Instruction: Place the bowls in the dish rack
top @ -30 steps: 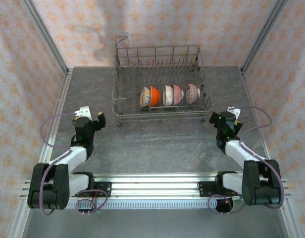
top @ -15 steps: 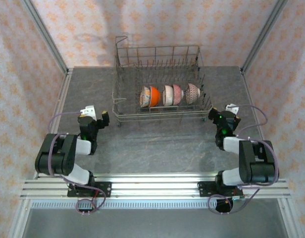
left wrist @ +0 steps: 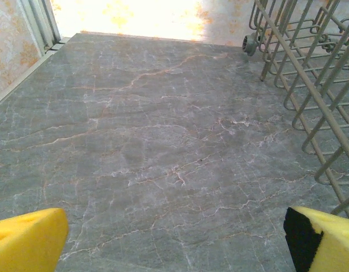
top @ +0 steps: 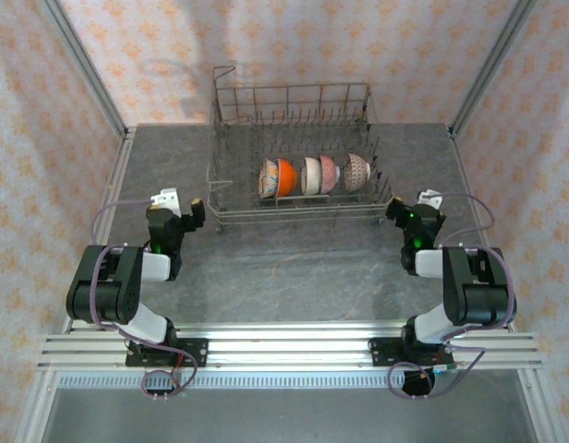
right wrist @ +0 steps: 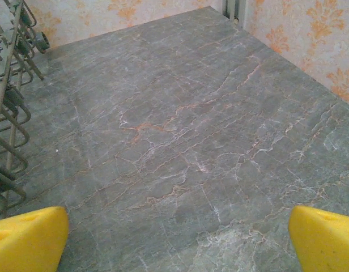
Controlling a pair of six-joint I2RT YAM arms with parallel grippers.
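Observation:
The grey wire dish rack (top: 231,197) stands at the back middle of the table. Several bowls stand on edge in a row between its tines: a patterned one (top: 268,178), a bright orange one (top: 285,177), a white one (top: 309,175), a pink one (top: 330,173) and a brown speckled one (top: 357,173). My left gripper (top: 180,209) hovers left of the rack's front corner, open and empty, its yellow fingertips (left wrist: 28,239) wide apart over bare stone. My right gripper (top: 411,207) sits right of the rack, open and empty, yellow fingertips (right wrist: 323,235) wide apart.
Grey marble tabletop (top: 294,268) lies between the arms and the rack. The rack's wires (left wrist: 310,85) stand at the right of the left wrist view, and its side wires (right wrist: 7,102) at the left of the right wrist view. Patterned walls enclose the table.
Both arms have moved slightly forward, with the grippers beside the rack. The bowls and rack have shifted slightly left.

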